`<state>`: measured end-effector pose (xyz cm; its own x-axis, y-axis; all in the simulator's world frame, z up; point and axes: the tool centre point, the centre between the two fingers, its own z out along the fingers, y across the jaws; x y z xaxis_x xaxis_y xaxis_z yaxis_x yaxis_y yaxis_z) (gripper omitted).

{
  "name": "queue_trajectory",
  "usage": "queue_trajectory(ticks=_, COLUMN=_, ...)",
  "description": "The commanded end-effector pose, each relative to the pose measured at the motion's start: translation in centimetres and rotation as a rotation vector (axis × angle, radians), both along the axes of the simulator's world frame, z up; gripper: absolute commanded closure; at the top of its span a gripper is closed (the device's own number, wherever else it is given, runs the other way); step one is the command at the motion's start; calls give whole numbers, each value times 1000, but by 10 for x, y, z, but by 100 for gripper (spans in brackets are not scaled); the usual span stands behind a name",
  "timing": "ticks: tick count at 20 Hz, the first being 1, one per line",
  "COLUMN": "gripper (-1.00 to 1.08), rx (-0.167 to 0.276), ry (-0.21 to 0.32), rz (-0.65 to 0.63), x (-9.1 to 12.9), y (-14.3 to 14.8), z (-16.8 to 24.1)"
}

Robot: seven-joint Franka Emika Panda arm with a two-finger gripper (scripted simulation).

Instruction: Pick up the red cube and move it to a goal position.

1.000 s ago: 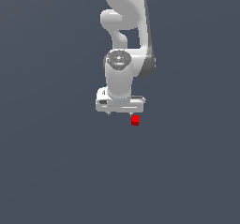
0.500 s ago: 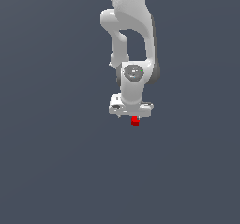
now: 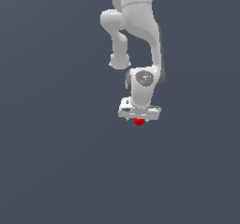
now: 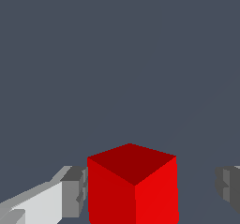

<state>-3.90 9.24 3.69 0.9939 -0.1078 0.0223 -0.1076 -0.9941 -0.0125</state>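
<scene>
The red cube (image 3: pixel 138 122) is a tiny bright red block on the flat grey floor, mostly hidden under the white hand in the exterior view. In the wrist view the red cube (image 4: pixel 132 184) sits between my two grey fingertips (image 4: pixel 75 191), turned corner-on. My gripper (image 4: pixel 152 190) is open around it: one pad is close beside the cube and the other stands well apart. In the exterior view my gripper (image 3: pixel 139 120) hangs straight down over the cube from the white arm.
The plain grey floor (image 3: pixel 56 171) stretches all around. The white arm (image 3: pixel 136 35) rises above the gripper toward the top of the exterior view. No other objects show.
The arm has moved toward the exterior view's right and lowered over the cube. The cube, earlier in full view below the hand, is now mostly covered by it. The cube has moved slightly to the right.
</scene>
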Motion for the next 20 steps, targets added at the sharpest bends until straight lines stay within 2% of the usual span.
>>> queue_trajectory(ticks=1, gripper=-92, rx=-10, ry=24, rz=-18, x=-9, y=-8, z=-16)
queue_trajectory(ticks=3, gripper=-92, rx=-10, ry=24, rz=-19, x=-8, y=-7, z=-17)
queue_trajectory(ticks=4, gripper=108, rx=-10, ry=24, rz=-19, x=-8, y=-7, z=-17)
queue_trajectory(ticks=20, gripper=108, rx=-8, ry=19, rz=-15, x=-9, y=-6, z=-7)
